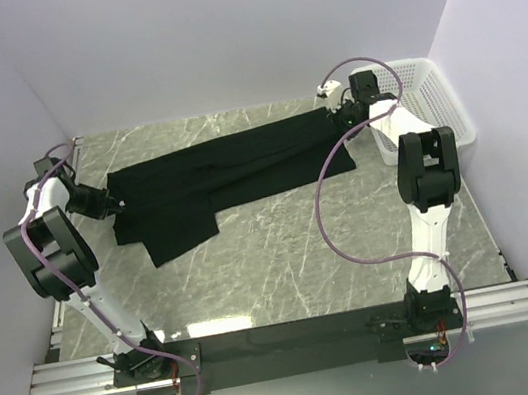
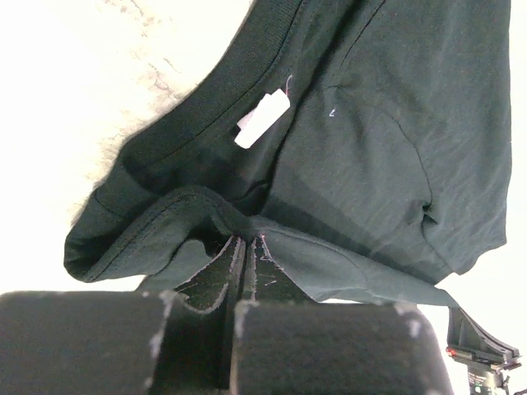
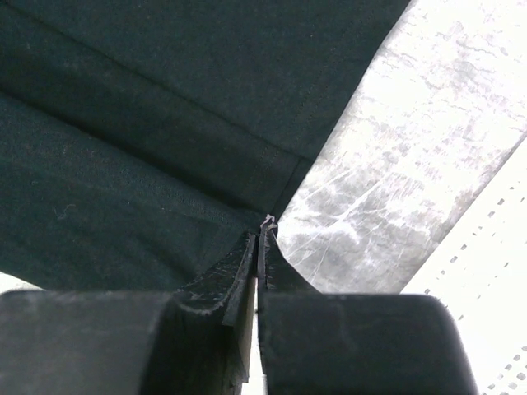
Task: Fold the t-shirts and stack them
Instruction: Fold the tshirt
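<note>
A black t-shirt (image 1: 229, 168) lies stretched as a long band across the far half of the table, with a flap (image 1: 184, 233) hanging toward the front at its left end. My left gripper (image 1: 115, 204) is shut on its left end. In the left wrist view the left gripper (image 2: 247, 240) pinches a fold of cloth just below the collar, near the white neck label (image 2: 263, 119). My right gripper (image 1: 341, 122) holds the right end. In the right wrist view the right gripper (image 3: 265, 229) is shut on the hem corner of the t-shirt (image 3: 148, 140).
A white perforated basket (image 1: 434, 93) stands at the back right, close to the right arm, and its wall (image 3: 494, 313) shows in the right wrist view. The marble tabletop (image 1: 284, 255) runs from the shirt to the arm bases. White walls enclose the table.
</note>
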`<state>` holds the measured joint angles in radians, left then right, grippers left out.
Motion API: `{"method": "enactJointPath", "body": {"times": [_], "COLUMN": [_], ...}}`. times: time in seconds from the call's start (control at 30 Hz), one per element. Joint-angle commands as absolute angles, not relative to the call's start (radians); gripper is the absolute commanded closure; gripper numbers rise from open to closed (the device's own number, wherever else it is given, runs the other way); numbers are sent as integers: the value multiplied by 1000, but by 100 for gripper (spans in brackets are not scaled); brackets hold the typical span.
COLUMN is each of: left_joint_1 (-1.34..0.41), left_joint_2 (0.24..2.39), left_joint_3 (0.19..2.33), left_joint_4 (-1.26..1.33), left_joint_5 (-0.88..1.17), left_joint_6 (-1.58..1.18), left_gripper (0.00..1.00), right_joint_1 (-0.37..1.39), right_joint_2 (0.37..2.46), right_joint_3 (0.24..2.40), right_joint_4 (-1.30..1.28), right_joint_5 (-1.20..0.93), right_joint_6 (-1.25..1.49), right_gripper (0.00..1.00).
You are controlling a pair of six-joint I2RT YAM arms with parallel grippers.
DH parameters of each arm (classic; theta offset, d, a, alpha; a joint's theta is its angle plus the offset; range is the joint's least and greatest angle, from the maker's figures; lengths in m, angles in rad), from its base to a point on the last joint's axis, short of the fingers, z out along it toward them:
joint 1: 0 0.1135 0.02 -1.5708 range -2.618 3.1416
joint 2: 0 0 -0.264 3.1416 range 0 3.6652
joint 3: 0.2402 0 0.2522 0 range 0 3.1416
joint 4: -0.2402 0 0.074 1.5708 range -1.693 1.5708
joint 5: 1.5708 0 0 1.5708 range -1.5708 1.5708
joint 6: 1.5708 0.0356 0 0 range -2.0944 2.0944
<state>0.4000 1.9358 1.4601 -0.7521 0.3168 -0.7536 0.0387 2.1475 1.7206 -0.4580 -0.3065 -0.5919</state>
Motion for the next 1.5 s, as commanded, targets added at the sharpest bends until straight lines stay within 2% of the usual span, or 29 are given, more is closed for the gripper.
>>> {"method": "enactJointPath", "body": {"times": [0.0, 0.03, 0.07, 0.1, 0.17, 0.27, 0.3, 0.47, 0.57, 0.83, 0.97, 1.13, 1.3, 1.47], "left_joint_1": [407, 407, 407, 407, 405, 406, 407, 407, 406, 402, 388, 350, 258, 222], "left_joint_2": [1942, 1945, 1950, 1951, 1938, 1907, 1898, 1817, 1734, 1459, 1356, 1357, 1422, 1463], "left_joint_3": [1505, 1511, 1517, 1526, 1534, 1562, 1584, 1629, 1566, 1117, 942, 813, 822, 834], "left_joint_4": [-733, -733, -732, -729, -709, -698, -698, -704, -701, -693, -698, -640, -646, -686], "left_joint_5": [307, 314, 321, 339, 353, 359, 353, 345, 354, 411, 402, 379, 321, 178], "left_joint_6": [-753, -753, -752, -752, -753, -747, -741, -684, -637, -597, -641, -712, -739, -758], "left_gripper": [96, 93, 86, 74, 59, 44, 38, 34, 31, 29, 28, 32, 33, 37], "right_joint_1": [40, 41, 41, 41, 41, 40, 41, 41, 40, 34, 35, 34, 34, 35], "right_joint_2": [2160, 2163, 2163, 2163, 2158, 2131, 2111, 2059, 1982, 1853, 1792, 1752, 1729, 1707], "right_joint_3": [1779, 1782, 1790, 1792, 1799, 1784, 1779, 1758, 1694, 1548, 1474, 1379, 1347, 1325], "right_joint_4": [-445, -446, -446, -445, -440, -419, -414, -445, -456, -593, -598, -555, -546, -525], "right_joint_5": [-275, -272, -268, -265, -252, -252, -258, -351, -458, -708, -759, -788, -781, -778], "right_joint_6": [-581, -578, -575, -568, -552, -529, -525, -515, -560, -725, -690, -615, -607, -598], "right_gripper": [93, 90, 82, 76, 63, 48, 47, 46, 46, 46, 46, 46, 47, 47]}}
